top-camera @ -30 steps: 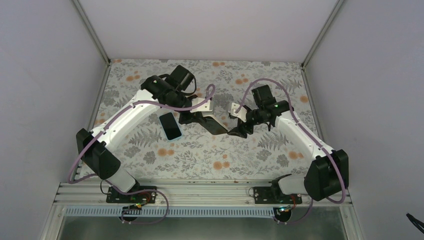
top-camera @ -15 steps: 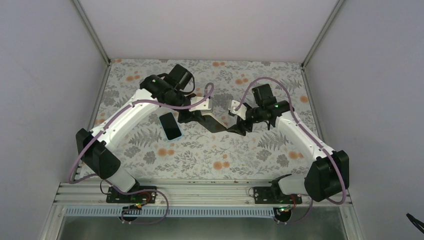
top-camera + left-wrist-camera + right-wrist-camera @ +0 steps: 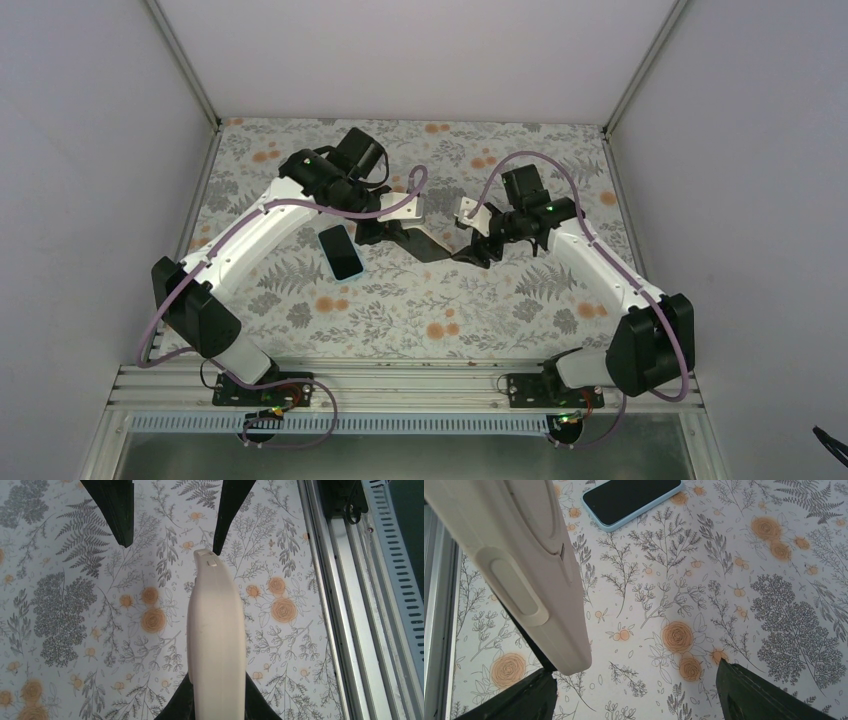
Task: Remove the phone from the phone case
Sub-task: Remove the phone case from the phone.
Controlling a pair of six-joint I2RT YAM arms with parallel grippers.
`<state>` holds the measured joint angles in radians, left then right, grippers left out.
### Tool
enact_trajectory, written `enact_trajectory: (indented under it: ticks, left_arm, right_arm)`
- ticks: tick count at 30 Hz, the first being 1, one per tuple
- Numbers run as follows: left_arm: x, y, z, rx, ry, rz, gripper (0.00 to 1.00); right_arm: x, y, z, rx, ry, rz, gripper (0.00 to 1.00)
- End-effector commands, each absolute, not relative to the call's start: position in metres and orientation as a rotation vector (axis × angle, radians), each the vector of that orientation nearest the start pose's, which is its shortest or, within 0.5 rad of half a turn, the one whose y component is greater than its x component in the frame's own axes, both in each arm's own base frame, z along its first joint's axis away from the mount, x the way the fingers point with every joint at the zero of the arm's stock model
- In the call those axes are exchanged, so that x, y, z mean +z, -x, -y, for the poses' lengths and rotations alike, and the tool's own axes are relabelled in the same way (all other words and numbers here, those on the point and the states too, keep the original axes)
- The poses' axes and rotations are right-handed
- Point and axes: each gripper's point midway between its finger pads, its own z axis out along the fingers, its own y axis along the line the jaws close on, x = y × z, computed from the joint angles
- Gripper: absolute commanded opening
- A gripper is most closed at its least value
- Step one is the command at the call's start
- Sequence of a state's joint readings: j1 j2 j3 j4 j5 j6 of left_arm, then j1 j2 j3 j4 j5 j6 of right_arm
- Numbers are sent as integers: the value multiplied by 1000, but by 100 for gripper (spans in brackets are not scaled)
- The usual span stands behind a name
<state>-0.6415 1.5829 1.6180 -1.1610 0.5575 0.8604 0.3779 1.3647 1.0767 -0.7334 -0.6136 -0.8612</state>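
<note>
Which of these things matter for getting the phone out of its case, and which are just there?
Part of the job: cream phone case, phone lying bare outside it, left hand, right hand.
Just there: flowered table, metal rail.

A floral-patterned tablecloth covers the table, with a slotted aluminium rail along its near edge.

Mid-table passage is blocked: the cream, curved plastic phone case spans the gap between the left gripper and right gripper. The blue-edged, black-screened phone lies flat just left, leaving bare floral tabletop nearer the bases.
</note>
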Motion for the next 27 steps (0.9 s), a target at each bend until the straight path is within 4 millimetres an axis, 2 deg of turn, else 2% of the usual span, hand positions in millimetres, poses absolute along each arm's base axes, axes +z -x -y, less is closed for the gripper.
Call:
enact_trajectory:
  ticks: [1, 5, 17, 24, 27]
  left_arm:
    - [263, -206, 294, 1104, 2588, 2272, 2]
    - [262, -209, 294, 1092, 2584, 2289, 2]
    - [264, -213, 297, 1102, 2583, 2296, 2]
    - [264, -217, 295, 1082, 2589, 2320, 2]
    - [264, -218, 297, 1089, 2584, 2319, 2]
  right_arm:
    - [197, -296, -210, 450, 1530, -1782, 82]
    - [192, -284, -207, 486, 1575, -1817, 82]
    - [189, -276, -207, 512, 1581, -1824, 82]
    - [178, -251, -203, 600, 1652, -1857, 81]
    - [182, -245, -205, 618, 1645, -1839, 81]
